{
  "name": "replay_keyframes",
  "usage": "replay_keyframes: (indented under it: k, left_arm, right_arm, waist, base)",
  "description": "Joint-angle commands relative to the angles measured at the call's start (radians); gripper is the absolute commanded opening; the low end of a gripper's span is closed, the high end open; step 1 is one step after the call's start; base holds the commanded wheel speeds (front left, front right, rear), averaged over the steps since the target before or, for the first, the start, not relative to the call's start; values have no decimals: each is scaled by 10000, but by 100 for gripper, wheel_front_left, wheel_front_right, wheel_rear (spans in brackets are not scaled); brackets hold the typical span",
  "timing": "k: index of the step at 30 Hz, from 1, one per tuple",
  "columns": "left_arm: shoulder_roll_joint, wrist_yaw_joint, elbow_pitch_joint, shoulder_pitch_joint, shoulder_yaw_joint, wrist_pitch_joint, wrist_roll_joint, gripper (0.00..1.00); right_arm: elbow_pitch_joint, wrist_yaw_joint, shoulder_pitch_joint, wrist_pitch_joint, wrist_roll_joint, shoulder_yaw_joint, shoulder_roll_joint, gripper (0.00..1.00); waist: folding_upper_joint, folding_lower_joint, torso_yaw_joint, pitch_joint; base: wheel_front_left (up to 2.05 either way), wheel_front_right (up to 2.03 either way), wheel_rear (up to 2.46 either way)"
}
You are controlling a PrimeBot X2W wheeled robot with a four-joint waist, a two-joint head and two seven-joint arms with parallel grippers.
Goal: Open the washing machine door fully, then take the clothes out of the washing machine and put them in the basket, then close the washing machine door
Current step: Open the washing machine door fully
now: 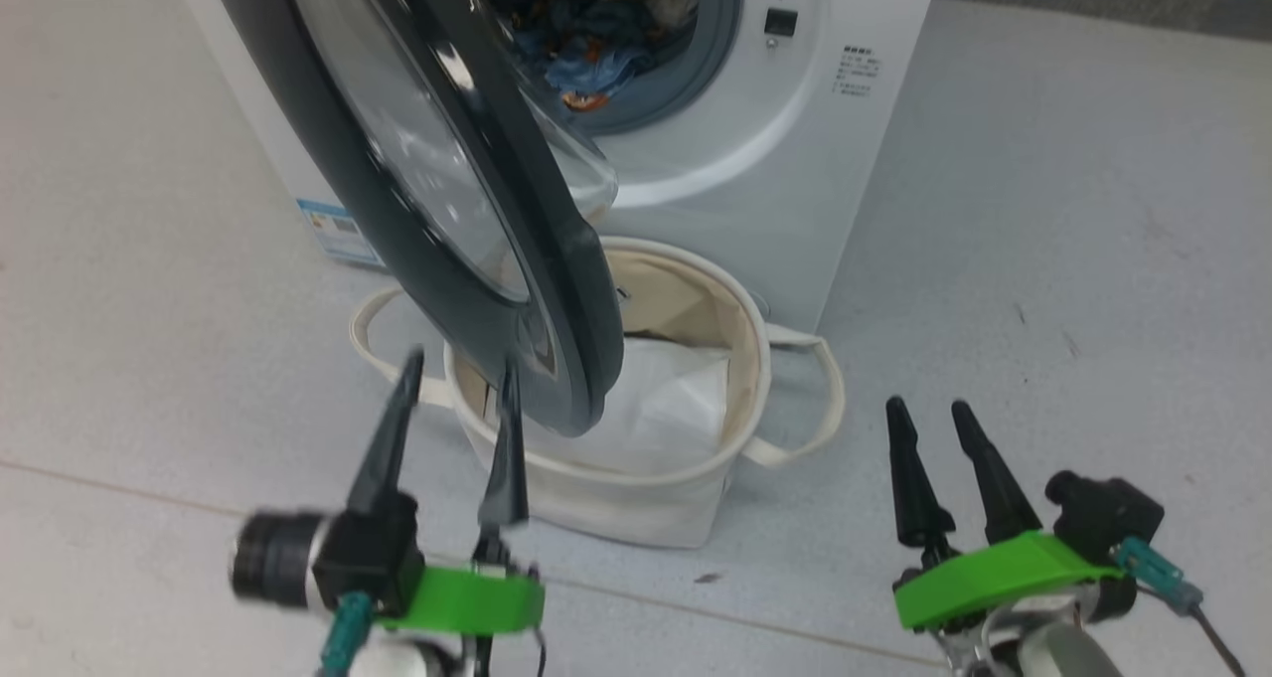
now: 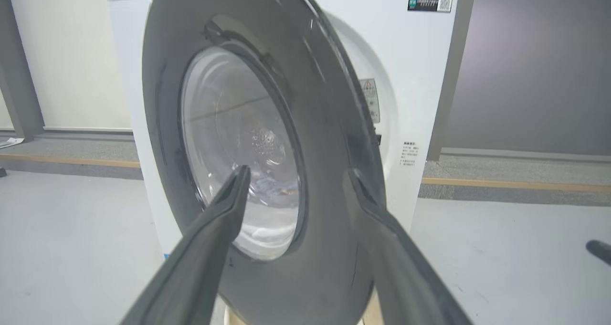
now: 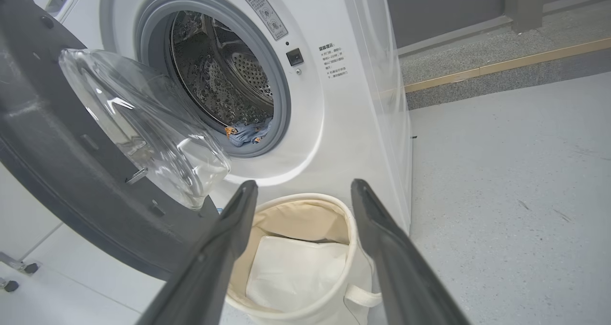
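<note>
Left gripper [image 1: 461, 364]: fingers spread wide, holding nothing; just beside the lower rim of the washing machine door [image 1: 571, 299]
Door swing: only partly open, hanging over the basket [image 1: 755, 359]; better to push the rim outward slowly, until the basket is uncovered
Clothes [image 1: 596, 56]: inside the drum mouth [image 1: 717, 81]
Right gripper [image 1: 928, 407]: fingers apart, empty; high above the floor [image 1: 1093, 259]

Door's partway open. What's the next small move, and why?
Probably swing the door wider with the left hand. That hand is open and sits by the door's lower rim. The door stands only half open, overhangs the basket and partly blocks the way to the clothes.
</note>
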Motion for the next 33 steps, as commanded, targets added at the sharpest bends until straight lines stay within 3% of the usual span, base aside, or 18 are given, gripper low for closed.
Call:
replay_keyframes:
  k: [1, 2, 3, 4, 10, 14, 19, 26, 33]
  left_arm:
    - [42, 79, -658, -600, 265, -59, -71, 100]
    - [42, 128, -984, -747, 199, -59, -48, 93]
    - [42, 180, -1321, -897, 119, -59, 15, 10]
    - [42, 235, -1666, -1049, 23, -59, 84, 0]
    - [41, 491, -3228, -1885, -744, -59, 415, 0]
    - [40, 465, -3171, -2288, -1330, -59, 479, 0]
    - [40, 385, -2169, -2618, -1929, -59, 404, 0]
    - [40, 979, 330, -3229, -2695, -41, -169, 0]
    - [40, 1418, 1648, -3613, -2891, -54, -731, 0]
  right_arm:
    - [-401, 4, -452, -123, -117, 153, 100, 100]
    - [-422, 4, -489, -123, -117, 141, 106, 100]
    - [-439, 4, -526, -123, -117, 130, 111, 100]
    - [-452, 4, -559, -123, -116, 122, 116, 100]
    - [-570, 4, -823, -124, -91, 134, 133, 100]
    - [-664, 4, -986, -124, 68, 128, 137, 100]
    - [-666, 4, -1104, -124, 186, 170, 139, 100]
    - [-701, 4, -1208, -124, 405, 178, 140, 100]
    - [-683, 4, -1215, -124, 507, 196, 140, 100]
  waist:
    - [-1, 0, -4, 162]
    - [-1, 0, -9, 240]
    - [-1, 0, -16, 315]
    - [-1, 0, -28, 392]
    - [-1, 0, -182, 866]
    - [-1, 0, -307, 1138]
    - [-1, 0, -425, 1273]
    - [-1, 0, -584, 1404]
    - [-1, 0, -550, 1439]
  base:
    - [0, 0, 0]
    - [0, 0, 0]
    - [0, 0, 0]
    - [0, 0, 0]
    - [0, 0, 0]
    - [0, 0, 0]
    - [0, 0, 0]
    - [0, 0, 0]
    - [0, 0, 0]
